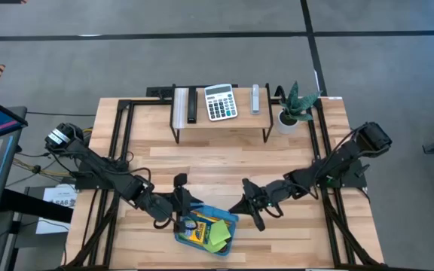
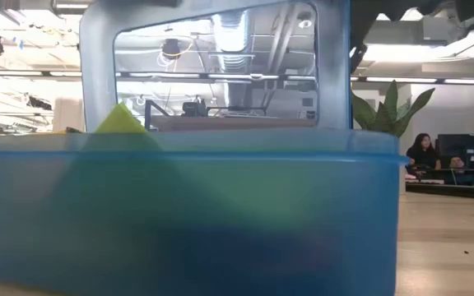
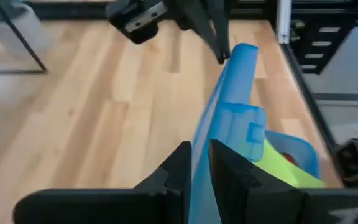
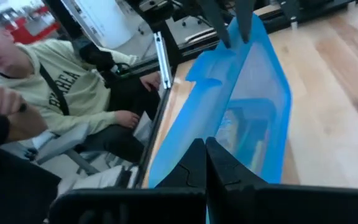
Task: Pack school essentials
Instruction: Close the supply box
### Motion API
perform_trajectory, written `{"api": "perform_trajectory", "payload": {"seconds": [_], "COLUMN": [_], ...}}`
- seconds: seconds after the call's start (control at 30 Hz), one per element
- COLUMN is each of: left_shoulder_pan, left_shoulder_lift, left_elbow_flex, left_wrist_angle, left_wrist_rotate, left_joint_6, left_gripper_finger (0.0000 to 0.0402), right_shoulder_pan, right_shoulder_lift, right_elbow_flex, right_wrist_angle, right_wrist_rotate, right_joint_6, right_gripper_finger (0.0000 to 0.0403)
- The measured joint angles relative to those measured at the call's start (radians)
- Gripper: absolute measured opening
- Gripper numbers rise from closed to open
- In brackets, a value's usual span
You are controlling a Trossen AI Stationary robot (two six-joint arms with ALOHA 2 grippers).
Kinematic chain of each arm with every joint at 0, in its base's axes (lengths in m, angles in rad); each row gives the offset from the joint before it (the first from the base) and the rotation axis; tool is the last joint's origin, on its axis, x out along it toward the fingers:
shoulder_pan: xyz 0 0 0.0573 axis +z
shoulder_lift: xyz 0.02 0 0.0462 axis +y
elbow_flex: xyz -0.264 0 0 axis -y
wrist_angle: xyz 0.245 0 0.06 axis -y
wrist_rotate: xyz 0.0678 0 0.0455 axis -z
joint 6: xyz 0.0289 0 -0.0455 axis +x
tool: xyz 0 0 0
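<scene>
Pale wood counter (image 1: 224,162) inside a dark frame; a small rack at the far edge carries a calculator (image 1: 219,102), with a potted plant (image 1: 292,109) beside it. People sit beyond the counter in the right wrist and low views.

Blue box (image 1: 206,232) lies at the near edge, between the two sets of jaws, with crayon box (image 1: 194,227) and green pad (image 1: 218,235) inside. Its blue lid (image 3: 232,124) stands up on edge. Left jaws (image 3: 197,163) are nearly together, clamped on the lid's edge. Right jaws (image 4: 205,163) are together on the opposite lid edge.

Judgement: lid is thin, light plastic, slightly flexible and slick; hold by the rim, near the latch tab, and lower evenly so it does not twist.

Hard to make out: pencils, scissors and the blue piece cannot be picked out. Low view is blocked by the box wall; only a green corner (image 2: 122,119) shows.
</scene>
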Motion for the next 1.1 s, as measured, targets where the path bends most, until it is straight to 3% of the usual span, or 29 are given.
{"api": "perform_trajectory", "payload": {"seconds": [0.23, 0.5, 0.83, 1.1], "left_shoulder_pan": [-0.038, -0.088, -0.079, -0.037], "left_shoulder_lift": [0.001, 0.037, 0.277, 0.325], "left_elbow_flex": [0.001, -0.001, -0.001, 0.003], "left_wrist_angle": [-0.06, -0.087, 0.017, 0.106], "left_wrist_rotate": [0.091, 0.171, 0.348, 0.397], "left_joint_6": [-0.094, -0.127, -0.124, -0.108], "left_gripper_finger": [0.0043, 0.0043, 0.0043, 0.0043], "right_shoulder_pan": [0.006, -0.035, -0.037, -0.027], "right_shoulder_lift": [0.142, 0.323, 0.34, 0.339], "right_elbow_flex": [0.035, 0.157, 0.188, 0.187], "right_wrist_angle": [0.041, 0.043, 0.02, 0.003], "right_wrist_rotate": [-0.007, -0.117, -0.164, -0.197], "right_joint_6": [0.032, 0.043, 0.042, 0.041], "right_gripper_finger": [0.0004, 0.0005, 0.0006, 0.0006]}}
